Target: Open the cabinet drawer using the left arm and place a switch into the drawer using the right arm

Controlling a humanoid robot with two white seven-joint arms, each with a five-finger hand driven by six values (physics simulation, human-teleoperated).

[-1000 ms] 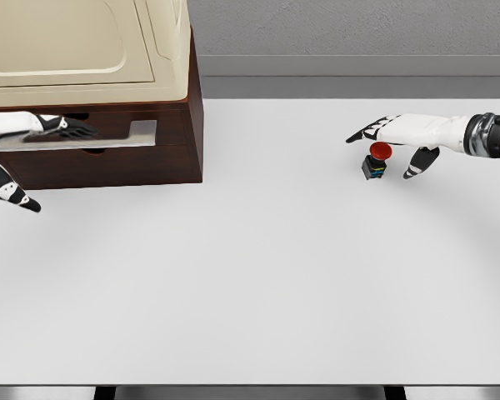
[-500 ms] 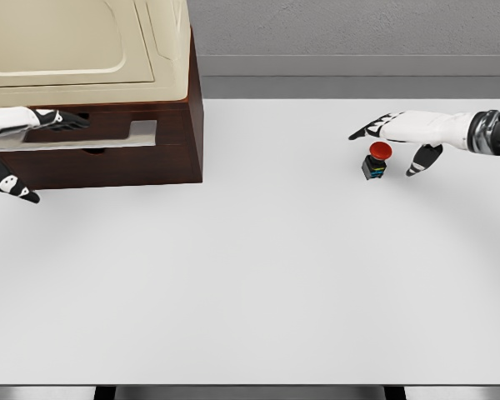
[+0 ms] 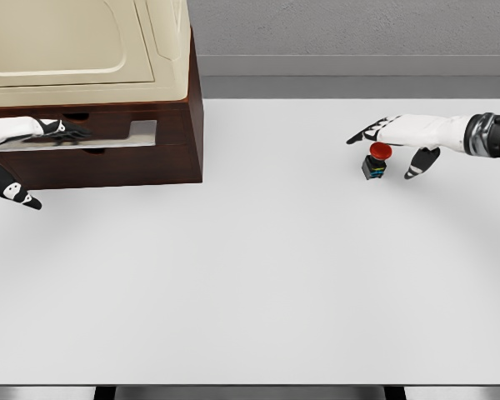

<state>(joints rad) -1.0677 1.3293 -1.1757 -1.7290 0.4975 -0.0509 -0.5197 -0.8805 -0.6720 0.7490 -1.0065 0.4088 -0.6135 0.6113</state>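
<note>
Left hand (image 3: 21, 137) reaches in from the left edge with its fingers stretched flat along the grey handle (image 3: 108, 137) on the drawer (image 3: 142, 125) front, thumb hanging apart below against the dark wood; nothing is clasped. Just above and behind this hand stands the cabinet (image 3: 171, 154), a brown box with a cream top, set at the far left of the white bench (image 3: 258, 275). The drawer still looks shut. Well apart, across the bench, the right hand (image 3: 400, 137) hovers spread and holding nothing, its fingers pointing leftward and its thumb turned down. The switch (image 3: 375, 161), a dark block with a red cap, sits upright on the bench directly under the palm, between thumb and fingers.
</note>
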